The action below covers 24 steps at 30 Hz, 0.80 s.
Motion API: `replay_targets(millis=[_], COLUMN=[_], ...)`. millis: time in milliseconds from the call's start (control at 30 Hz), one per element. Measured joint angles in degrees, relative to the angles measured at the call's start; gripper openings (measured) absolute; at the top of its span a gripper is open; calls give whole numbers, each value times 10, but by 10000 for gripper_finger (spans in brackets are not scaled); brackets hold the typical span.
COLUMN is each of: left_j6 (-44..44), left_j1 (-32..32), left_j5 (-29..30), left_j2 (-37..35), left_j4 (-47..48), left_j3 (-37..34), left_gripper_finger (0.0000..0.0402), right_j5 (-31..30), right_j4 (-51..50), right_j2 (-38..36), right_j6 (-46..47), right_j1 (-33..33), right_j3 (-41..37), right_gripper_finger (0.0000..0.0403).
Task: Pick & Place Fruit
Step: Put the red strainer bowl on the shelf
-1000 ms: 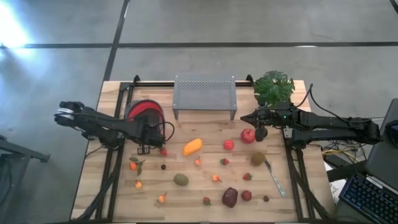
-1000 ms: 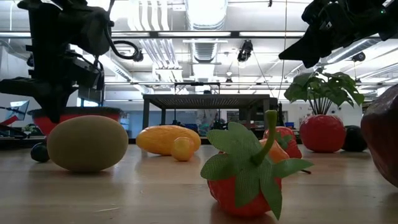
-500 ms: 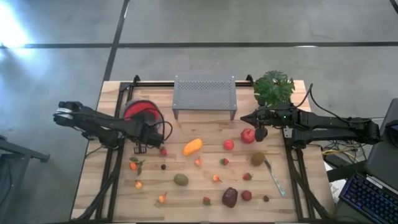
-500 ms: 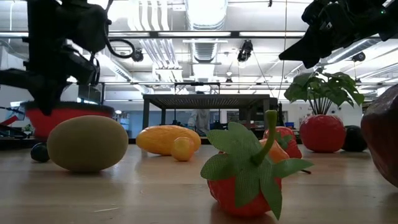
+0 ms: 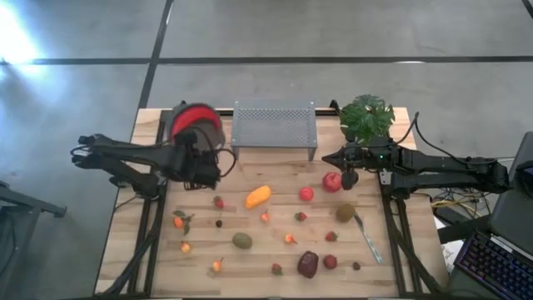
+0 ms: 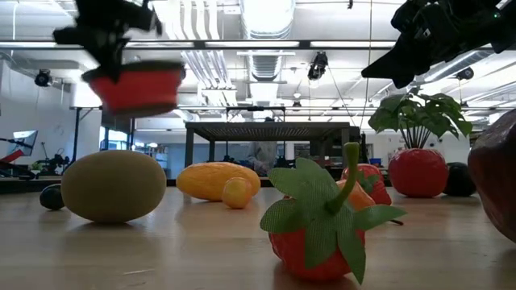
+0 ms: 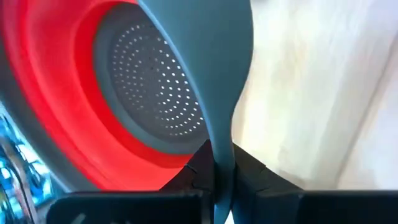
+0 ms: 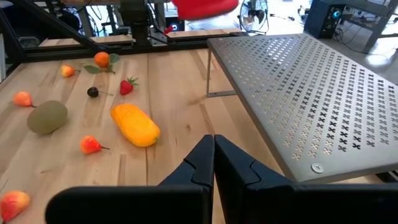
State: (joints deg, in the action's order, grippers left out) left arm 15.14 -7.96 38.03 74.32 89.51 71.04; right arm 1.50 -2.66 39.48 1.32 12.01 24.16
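Wooden bench (image 5: pixel 275 254) carried the scattered fruit (image 5: pixel 257 197). Left end effector (image 5: pixel 202 169) was clamped on the red colander (image 5: pixel 195 125), held raised with nothing seen inside. Right end effector (image 5: pixel 347 177), fingers together, hovered beside a red apple (image 5: pixel 331 181).

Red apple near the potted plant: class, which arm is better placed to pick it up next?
The right. Its hand hangs empty and shut beside the red apple. The left hand is across the table, gripping the handle of the lifted red bowl.
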Motion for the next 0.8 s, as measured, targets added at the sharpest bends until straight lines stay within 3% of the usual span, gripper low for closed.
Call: replay_targets(millis=[167,433,600,800], left_j6=[-124,-338,-410,-469], left_j1=[2,45,94,150], left_j5=[51,44,24,-11], left_j2=[1,2,25,101], left_j4=[-54,-172,-198,-185], left_j3=[74,151,192,261], left_gripper_finger=[32,22,22,23], right_j5=[0,0,0,0], right_j4=[0,0,0,0], right_j2=[0,0,0,0], right_j6=[0,0,0,0], right_j1=[0,0,0,0], right_j3=[0,0,0,0], right_gripper_finger=[8,8,8,8])
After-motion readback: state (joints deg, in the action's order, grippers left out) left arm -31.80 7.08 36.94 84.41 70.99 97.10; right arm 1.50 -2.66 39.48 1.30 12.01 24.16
